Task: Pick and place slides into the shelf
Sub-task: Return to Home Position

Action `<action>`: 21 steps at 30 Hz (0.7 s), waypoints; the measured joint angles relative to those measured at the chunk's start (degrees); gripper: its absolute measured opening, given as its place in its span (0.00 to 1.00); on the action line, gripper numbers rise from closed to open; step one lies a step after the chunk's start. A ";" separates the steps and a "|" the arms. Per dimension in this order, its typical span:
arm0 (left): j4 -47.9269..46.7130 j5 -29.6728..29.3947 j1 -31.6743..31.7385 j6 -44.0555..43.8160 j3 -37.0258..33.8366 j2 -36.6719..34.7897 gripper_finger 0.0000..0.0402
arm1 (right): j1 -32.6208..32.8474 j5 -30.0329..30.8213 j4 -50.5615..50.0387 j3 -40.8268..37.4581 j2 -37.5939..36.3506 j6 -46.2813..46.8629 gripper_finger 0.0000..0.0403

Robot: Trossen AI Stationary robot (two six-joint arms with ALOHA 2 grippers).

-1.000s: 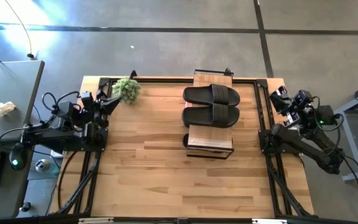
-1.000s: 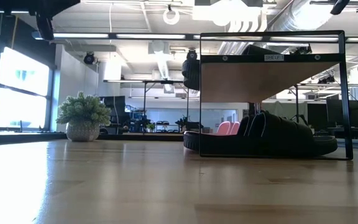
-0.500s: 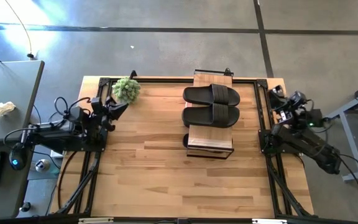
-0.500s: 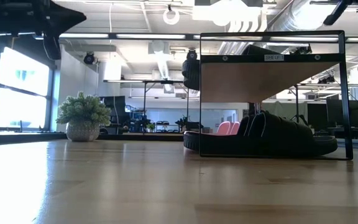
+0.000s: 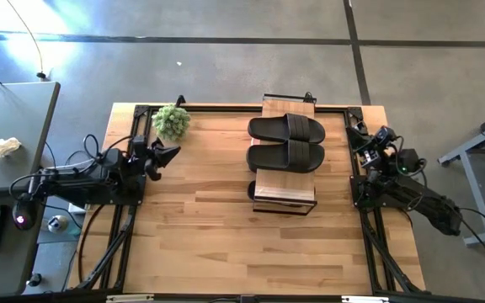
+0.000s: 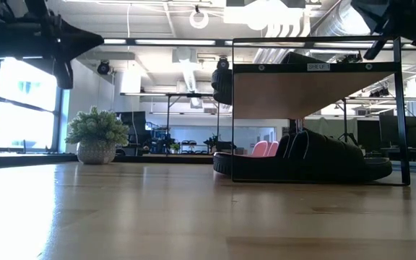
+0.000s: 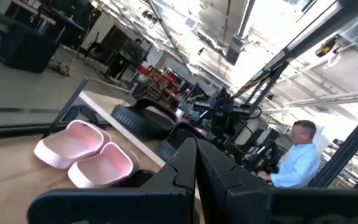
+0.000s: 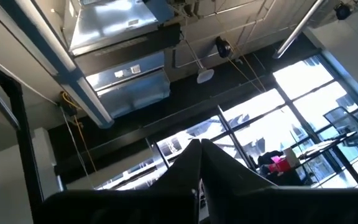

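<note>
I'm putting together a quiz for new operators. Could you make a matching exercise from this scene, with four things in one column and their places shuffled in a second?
Things
1. pale pink slides
2. black slides seen from above
3. potted plant
4. right gripper

Places
A. at the table's right edge, beside the shelf
B. side by side on the shelf's wooden top
C. on the table, under the shelf's plank
D. on the table, near the left gripper

Pairs: 1-C, 2-B, 3-D, 4-A
</note>
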 joint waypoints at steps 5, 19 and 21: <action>-0.01 0.42 0.00 -1.79 -1.88 0.07 0.00 | 0.00 0.39 -1.31 -0.43 0.00 0.57 0.00; -8.60 5.48 0.00 9.84 -1.79 0.04 0.00 | 0.02 -5.04 -15.25 -0.43 0.00 -3.27 0.00; -10.59 6.05 0.00 11.69 -1.79 0.04 0.00 | 0.02 -5.47 -17.79 -0.43 -0.02 -5.77 0.00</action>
